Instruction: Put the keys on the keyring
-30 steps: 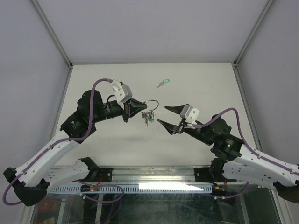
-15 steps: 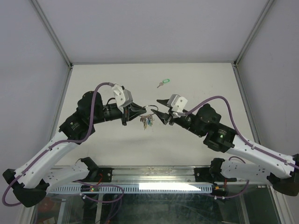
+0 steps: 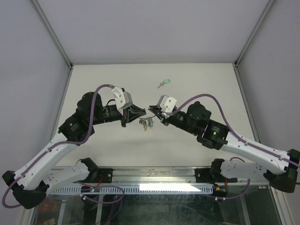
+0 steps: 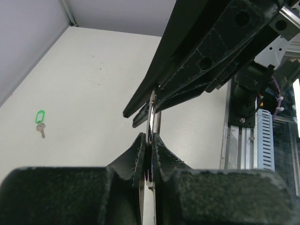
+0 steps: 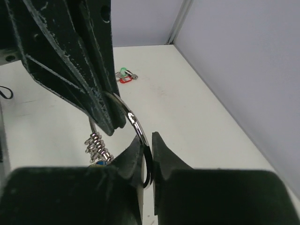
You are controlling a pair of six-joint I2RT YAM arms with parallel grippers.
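The keyring (image 3: 148,108) is a thin silver ring held in the air between both grippers, with small keys and blue tags (image 3: 147,123) hanging below it. My left gripper (image 3: 140,113) is shut on the ring's left side; the left wrist view shows its jaws (image 4: 149,139) pinching the wire (image 4: 155,112). My right gripper (image 3: 154,111) has come in from the right. In its wrist view the jaws (image 5: 147,140) are shut on the ring (image 5: 136,123). One of the keys, with a green tag (image 3: 163,83), lies on the table behind.
A red tag (image 5: 124,80) lies beside another green tag at the table's left (image 5: 123,71). The green-tagged key shows at the back middle of the table. The left gripper's black fingers (image 5: 75,61) fill the right wrist view. White walls enclose the table on three sides.
My right arm swung left to the ring and its wide-open jaws closed on the wire. The left gripper kept its grip and shifted slightly.
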